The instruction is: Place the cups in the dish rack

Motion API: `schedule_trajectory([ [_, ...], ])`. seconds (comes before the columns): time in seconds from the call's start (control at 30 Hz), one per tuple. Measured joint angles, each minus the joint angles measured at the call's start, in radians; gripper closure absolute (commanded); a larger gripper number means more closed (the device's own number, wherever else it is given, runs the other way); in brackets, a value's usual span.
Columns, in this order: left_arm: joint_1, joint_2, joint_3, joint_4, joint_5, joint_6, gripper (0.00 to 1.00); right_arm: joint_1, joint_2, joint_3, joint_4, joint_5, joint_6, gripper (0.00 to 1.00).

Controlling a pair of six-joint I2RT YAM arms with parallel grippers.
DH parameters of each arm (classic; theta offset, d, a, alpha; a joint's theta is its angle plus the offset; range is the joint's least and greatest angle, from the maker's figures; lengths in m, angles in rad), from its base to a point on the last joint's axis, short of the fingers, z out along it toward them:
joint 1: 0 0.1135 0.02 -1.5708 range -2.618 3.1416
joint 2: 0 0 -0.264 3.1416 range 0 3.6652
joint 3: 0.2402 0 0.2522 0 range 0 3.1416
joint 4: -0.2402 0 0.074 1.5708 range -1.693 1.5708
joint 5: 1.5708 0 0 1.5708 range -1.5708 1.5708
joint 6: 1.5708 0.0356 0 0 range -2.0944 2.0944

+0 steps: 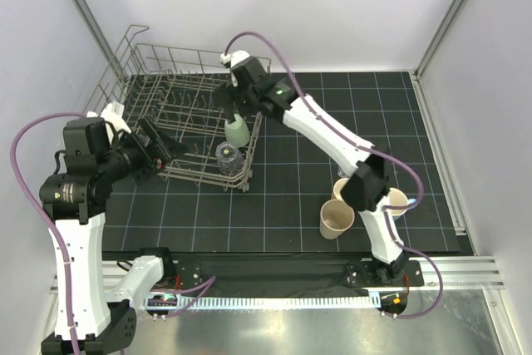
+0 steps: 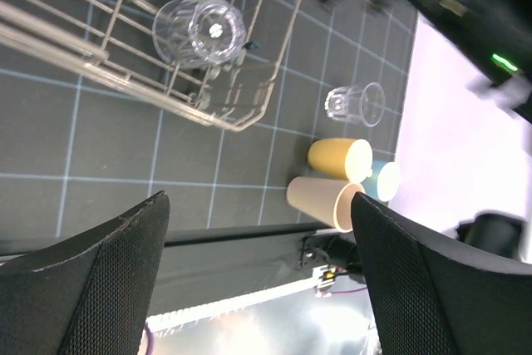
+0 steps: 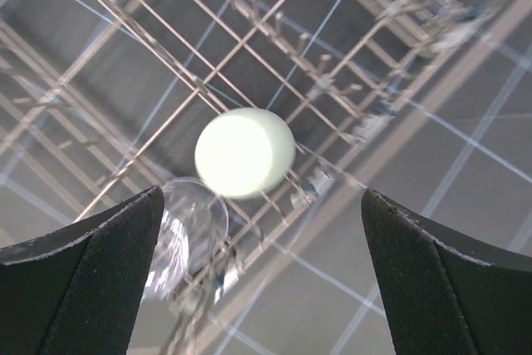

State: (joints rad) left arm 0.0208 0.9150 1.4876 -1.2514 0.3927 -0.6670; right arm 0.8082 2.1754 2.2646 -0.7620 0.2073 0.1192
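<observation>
- Over the dish rack's [image 1: 179, 101] right-hand side, the right gripper [image 3: 262, 190] points down with its jaws spread wide; nothing sits between them.
- Directly below it the mint-green cup [image 3: 243, 151] stands mouth down inside the rack, just inside the right rim and clear of both fingers.
- Beside that cup, in the rack's near right corner, is a clear tumbler [image 3: 187, 222], also among the tines.
- At the rack's near left side the left gripper [image 2: 259, 197] hangs with its jaws apart and empty, facing across the rack's near edge.
- Right of the rack, on the black gridded mat [image 1: 291, 205], a second clear tumbler [image 2: 356, 104] stands apart from the wire, nearest of the loose cups to the rack.
- Farther from the rack, towards the right arm's base, three cups cluster: the tan cup [image 1: 337, 219], a yellow-and-cream mug [image 2: 339, 158] just beside it, and the light-blue mug [image 2: 382, 180], partly hidden by the arm in the top view.
</observation>
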Motion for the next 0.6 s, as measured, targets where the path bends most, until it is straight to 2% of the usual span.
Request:
schedule_trajectory([
  [0.13, 0.000, 0.012, -0.029, 0.051, 0.013, -0.040, 0.12, -0.009, -0.170, -0.026, -0.055, 0.008, 0.012, 0.01],
  [0.27, -0.019, 0.039, -0.059, 0.080, 0.011, -0.079, 0.11, -0.047, -0.434, -0.196, -0.077, -0.015, 0.046, 0.02],
  [0.43, -0.196, 0.103, -0.081, 0.142, -0.059, -0.145, 0.11, -0.173, -0.719, -0.517, -0.085, -0.071, 0.105, 0.02],
  [0.6, -0.431, 0.181, -0.080, 0.210, -0.151, -0.223, 0.10, -0.289, -0.816, -0.766, -0.128, -0.115, 0.135, 0.05],
])
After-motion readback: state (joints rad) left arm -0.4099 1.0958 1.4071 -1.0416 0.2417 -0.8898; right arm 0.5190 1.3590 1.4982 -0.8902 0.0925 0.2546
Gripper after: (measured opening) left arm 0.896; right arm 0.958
